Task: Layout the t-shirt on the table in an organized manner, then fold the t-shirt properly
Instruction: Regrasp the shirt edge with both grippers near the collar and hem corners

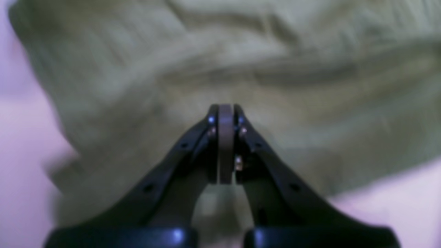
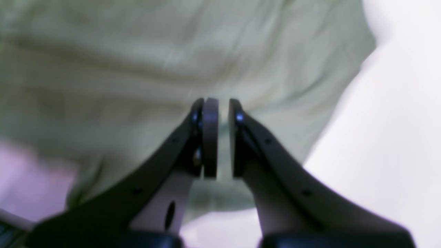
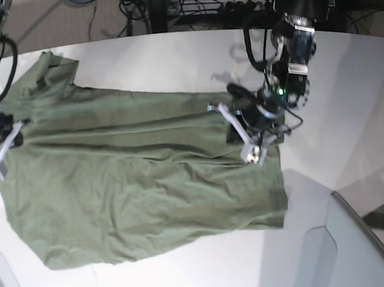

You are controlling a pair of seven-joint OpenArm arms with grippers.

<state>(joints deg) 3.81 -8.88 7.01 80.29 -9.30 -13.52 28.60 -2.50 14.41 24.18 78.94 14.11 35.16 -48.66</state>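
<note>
Left claw (image 1: 225,110): pads pressed together, no cloth seen between them, poised just above the t-shirt (image 3: 143,194) near its edge on the base view's right. Right claw (image 2: 220,103): pads almost together with a sliver of gap, sitting at the opposite edge of the shirt; cannot tell whether any fabric is pinched there.

Step in hand, judged from the lay of the cloth: flattening and squaring before any fold. To do it well:
- part each claw before lowering
- take only the outer edge, not a bunch of layers
- draw the two ends gently apart along the shirt's length so the long creases across the middle pull out
- keep the cloth low over the tabletop (image 3: 171,52) so it does not drag into new wrinkles
- let go only once it lies flat

Lies spread on the white tabletop, mostly flat but rumpled. Long axis runs side to side across the base view. Sleeve (image 3: 50,71) juts out at upper left, so collar end probably points left and straight hem right; neckline not made out
</note>
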